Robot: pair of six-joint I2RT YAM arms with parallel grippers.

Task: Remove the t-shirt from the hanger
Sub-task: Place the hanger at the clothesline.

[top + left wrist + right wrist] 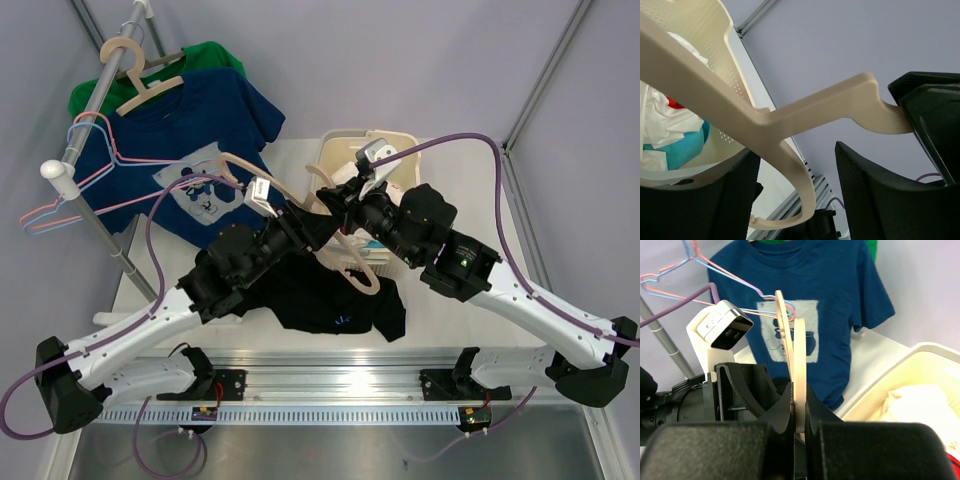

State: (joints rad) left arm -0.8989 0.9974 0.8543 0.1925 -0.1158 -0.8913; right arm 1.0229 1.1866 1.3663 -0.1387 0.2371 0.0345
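Right tool [799, 426] clamps hanger [782, 122], seemingly diagonal

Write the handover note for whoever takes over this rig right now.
Right gripper: shut on the flat beige hanger, holding it up above the table.
Left gripper: open, fingers on either side of the hanger, not gripping it.
Black t-shirt: crumpled on the white table beneath both arms.
Done: the hanger looks bare, so the shirt appears to be off.
Left: probably set the hanger down and pull both arms back.
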